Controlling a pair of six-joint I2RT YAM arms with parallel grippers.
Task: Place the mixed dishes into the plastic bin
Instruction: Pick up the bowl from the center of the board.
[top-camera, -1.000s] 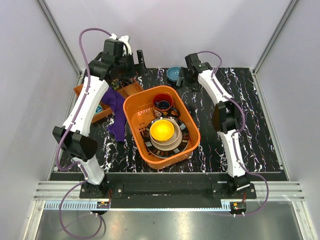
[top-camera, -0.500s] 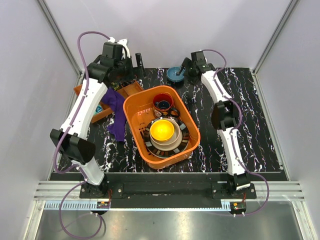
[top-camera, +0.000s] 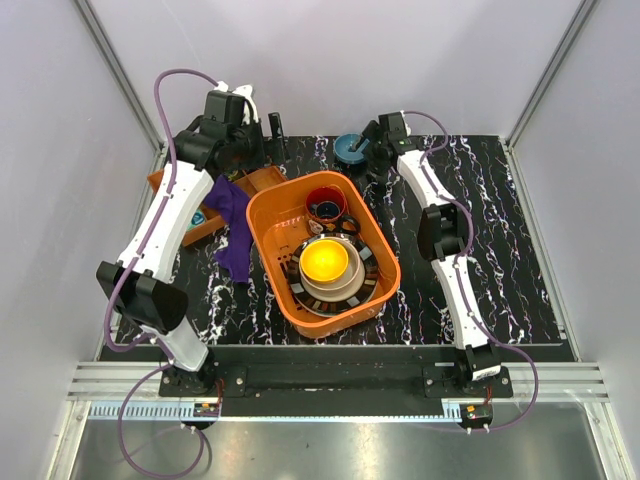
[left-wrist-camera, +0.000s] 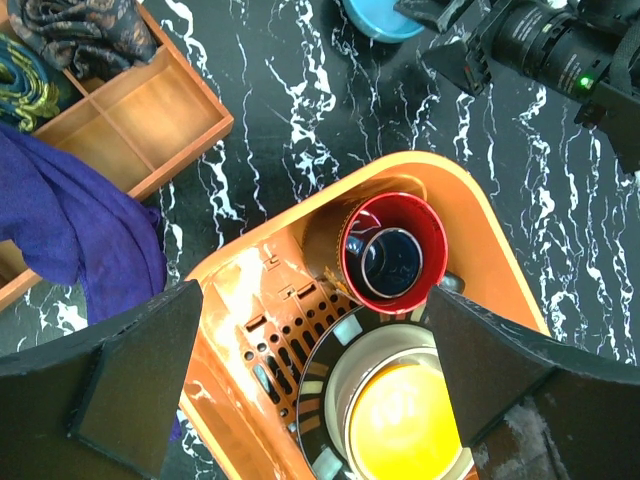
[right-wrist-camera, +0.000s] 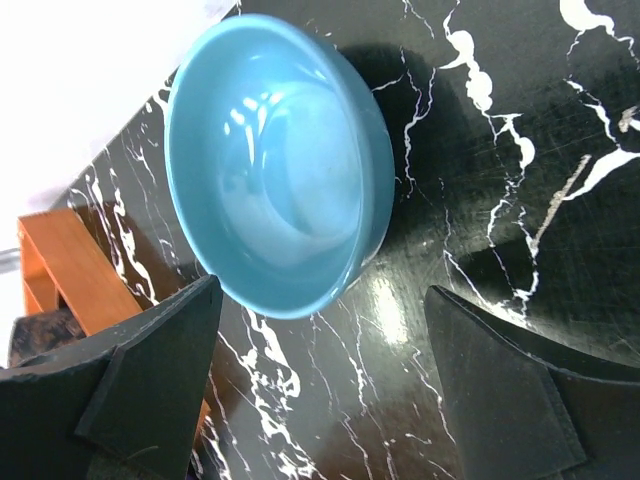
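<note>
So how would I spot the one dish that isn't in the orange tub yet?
Start at the big orange tub in the middle of the black marbled table. Look past its far edge, toward the back wall: a small light blue bowl sits alone there. It is the only dish outside the tub, plain and empty.

Small bowl (top-camera: 350, 147) behind bin (left-wrist-camera: 230, 300), stacked dishes (top-camera: 325, 265) and mug (top-camera: 325, 203) inside it

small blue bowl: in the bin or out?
Out. The small blue bowl sits upright on the marbled table, beyond the orange bin's far rim.
</note>
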